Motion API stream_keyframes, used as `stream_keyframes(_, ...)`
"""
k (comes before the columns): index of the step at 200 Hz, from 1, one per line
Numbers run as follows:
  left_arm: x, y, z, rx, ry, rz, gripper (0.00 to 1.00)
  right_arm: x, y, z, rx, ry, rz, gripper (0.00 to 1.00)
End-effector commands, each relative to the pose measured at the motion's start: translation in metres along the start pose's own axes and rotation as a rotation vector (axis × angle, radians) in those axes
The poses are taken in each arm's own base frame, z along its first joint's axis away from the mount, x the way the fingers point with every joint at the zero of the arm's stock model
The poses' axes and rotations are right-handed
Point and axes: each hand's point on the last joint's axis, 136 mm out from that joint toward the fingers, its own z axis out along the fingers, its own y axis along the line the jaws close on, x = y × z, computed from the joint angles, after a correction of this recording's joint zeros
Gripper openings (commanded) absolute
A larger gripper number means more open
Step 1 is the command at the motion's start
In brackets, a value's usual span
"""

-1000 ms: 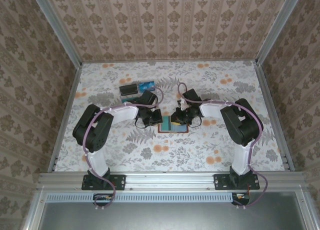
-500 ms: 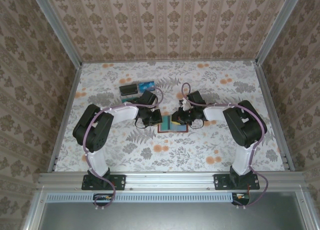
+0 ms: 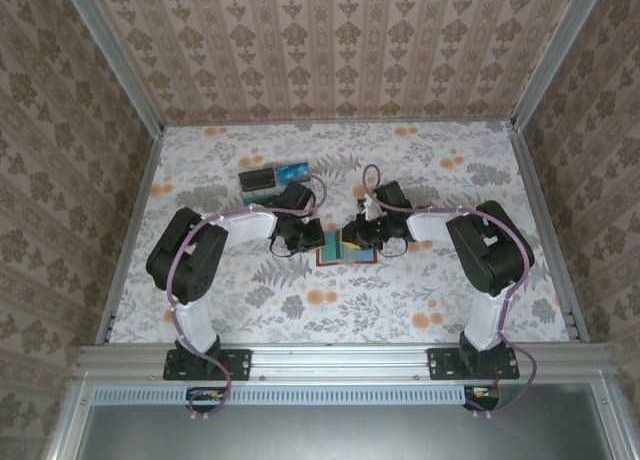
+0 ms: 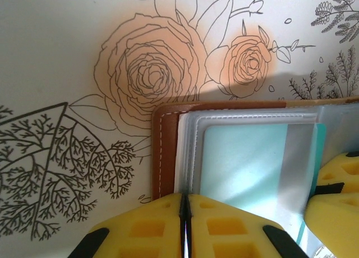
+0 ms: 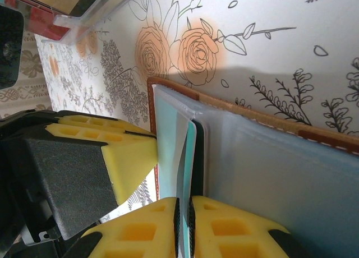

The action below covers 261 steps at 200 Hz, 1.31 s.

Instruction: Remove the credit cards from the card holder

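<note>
Black-and-white arms (image 3: 187,258), yellow fingers (image 4: 147,224)

The yellow jaws of the left gripper (image 4: 184,208) are seen pressed together at the lower edge, over the near side of the open card holder (image 4: 163,151). A teal card (image 4: 247,162) is held in a clear pocket beside the stitched brown border. The right gripper (image 4: 328,189) is seen at that card's right edge. Roses are printed on the tabletop (image 4: 61,61).

- The card holder (image 4: 165,151), brown leather with pale blue-grey pockets, lies open and flat on the floral table (image 4: 56,56).
- A teal credit card (image 4: 247,162) sits in one clear pocket.
</note>
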Motion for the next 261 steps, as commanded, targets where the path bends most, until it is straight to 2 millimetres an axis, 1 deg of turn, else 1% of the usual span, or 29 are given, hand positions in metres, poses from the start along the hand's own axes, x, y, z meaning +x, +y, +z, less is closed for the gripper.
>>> stream_keyframes(1,0.023,0.024,0.019,-0.068,0.093,-0.029,0.12,0.005,0.012,0.007,-0.03,0.045,-0.036,0.17)
stream_keyframes(39,0.022,0.023,0.018,-0.071,0.091,-0.027,0.12,0.006,0.009,0.008,-0.019,0.048,-0.039,0.13)
stream_keyframes(64,0.021,0.028,0.015,-0.09,0.085,-0.038,0.12,0.006,0.004,0.003,0.016,0.034,-0.049,0.1)
stream_keyframes(95,0.024,0.039,0.014,-0.094,0.092,-0.077,0.12,0.004,-0.008,-0.013,0.058,0.016,-0.048,0.09)
stream_keyframes(119,0.025,0.043,0.012,-0.09,0.088,-0.084,0.13,0.006,-0.016,-0.027,0.067,0.008,-0.04,0.09)
stream_keyframes(148,0.021,0.039,0.01,-0.073,0.08,-0.073,0.13,0.01,-0.021,-0.038,0.062,0.004,-0.028,0.09)
stream_keyframes(177,0.014,0.024,0.007,-0.025,0.068,-0.046,0.15,0.009,-0.023,-0.051,0.057,-0.024,-0.018,0.09)
stream_keyframes(205,0.003,-0.003,-0.003,0.079,0.066,-0.012,0.25,0.003,-0.012,-0.071,-0.001,-0.087,-0.035,0.08)
stream_keyframes(238,-0.018,-0.037,-0.028,0.194,0.021,0.038,0.34,-0.002,0.006,-0.086,-0.081,-0.127,-0.069,0.08)
stream_keyframes(261,-0.028,-0.053,-0.049,0.276,-0.02,0.043,0.43,-0.004,0.019,-0.096,-0.137,-0.154,-0.085,0.08)
